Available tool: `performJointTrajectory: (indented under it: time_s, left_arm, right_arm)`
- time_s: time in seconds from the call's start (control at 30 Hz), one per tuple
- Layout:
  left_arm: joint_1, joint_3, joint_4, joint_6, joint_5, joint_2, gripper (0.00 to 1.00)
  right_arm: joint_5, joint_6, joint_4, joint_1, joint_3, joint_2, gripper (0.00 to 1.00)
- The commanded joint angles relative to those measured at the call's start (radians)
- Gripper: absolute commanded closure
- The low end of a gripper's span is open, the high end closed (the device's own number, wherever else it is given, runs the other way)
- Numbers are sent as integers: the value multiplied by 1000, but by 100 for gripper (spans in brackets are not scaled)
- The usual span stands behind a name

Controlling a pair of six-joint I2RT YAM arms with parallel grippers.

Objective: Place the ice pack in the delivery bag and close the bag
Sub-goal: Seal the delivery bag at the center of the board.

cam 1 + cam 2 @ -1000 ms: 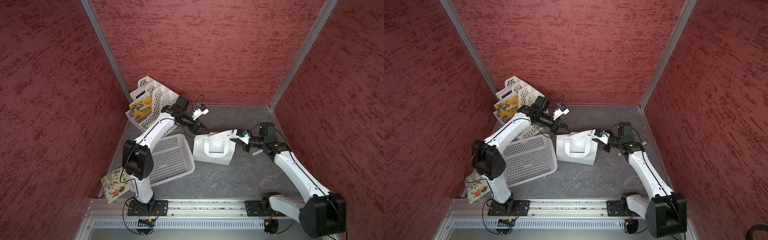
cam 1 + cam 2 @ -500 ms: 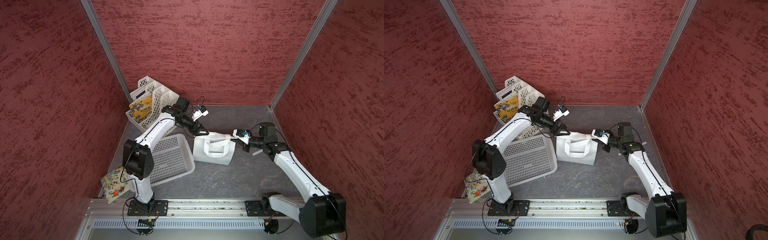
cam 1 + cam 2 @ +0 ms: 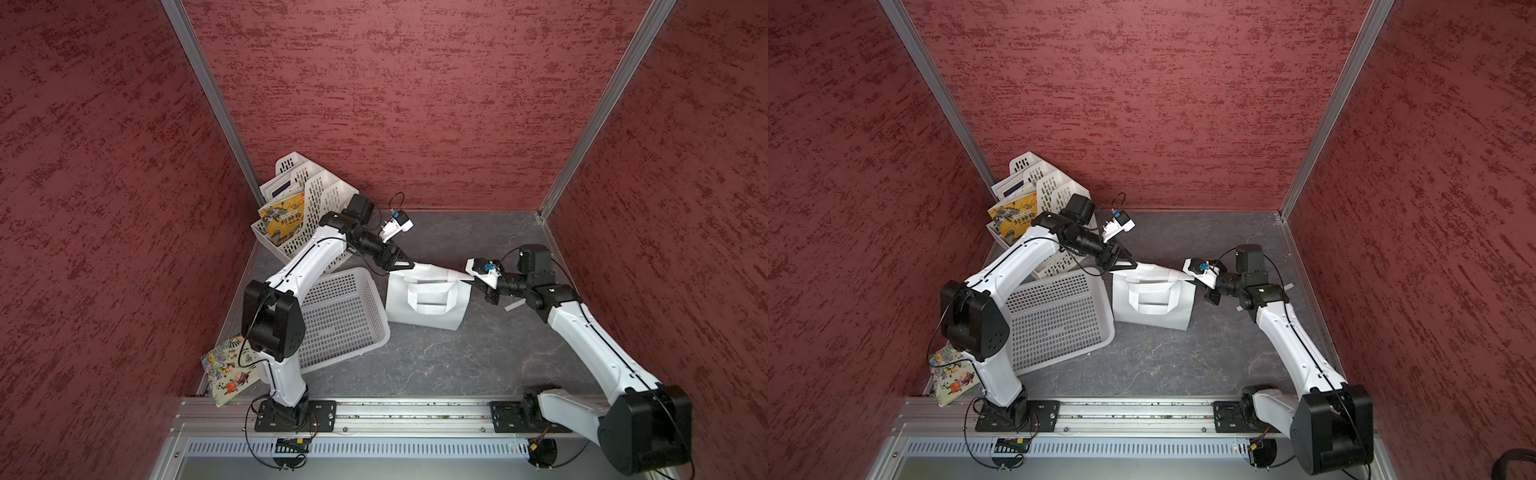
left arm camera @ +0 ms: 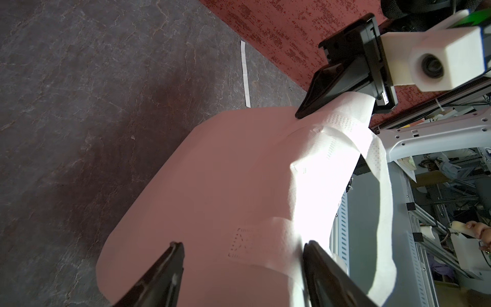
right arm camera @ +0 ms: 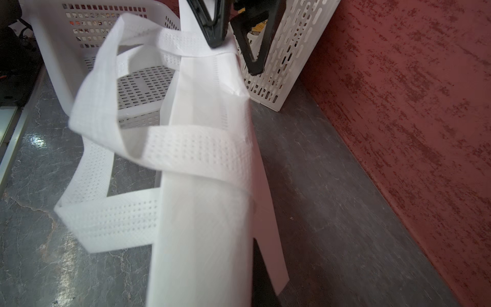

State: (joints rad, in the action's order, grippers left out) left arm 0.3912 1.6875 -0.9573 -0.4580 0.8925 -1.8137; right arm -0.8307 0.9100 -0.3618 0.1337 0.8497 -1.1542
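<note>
The delivery bag is a white soft tote with loop handles, standing mid-table in both top views. Its mouth is pulled flat, so the inside is hidden. My left gripper is open at the bag's left top corner. In the left wrist view its fingers straddle the bag's fabric. My right gripper is shut on the bag's right top edge. In the right wrist view the bag's white cloth covers its jaws. The ice pack is out of view.
A white perforated basket lies tilted against the bag's left side. Behind it a white file rack with books stands in the back left corner. A picture book leans at the front left. Red walls close three sides.
My left gripper has stayed at the bag's left top corner, and its jaws have narrowed slightly. The right gripper keeps its hold and has barely moved.
</note>
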Motion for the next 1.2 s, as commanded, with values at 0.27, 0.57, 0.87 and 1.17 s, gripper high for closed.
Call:
performJointTrajectory:
  time_s: [0.27,0.57,0.87,1.17]
  left_arm:
    - [10,-50,129,60,-52,20,34]
    - [19,-65,177,86,-46,15,60]
    - [14,-65,154,75,-9,11,90]
    - [10,-111,227,109,-10,44,100]
  right_arm:
    - [-1,5,-27,-5,-5,-9,100]
    - [-4,-1,-26,-3,-3,-12,100]
    - [33,-43,-45,-3,12,15,70]
    - [79,-140,-301,-4,-9,339,24]
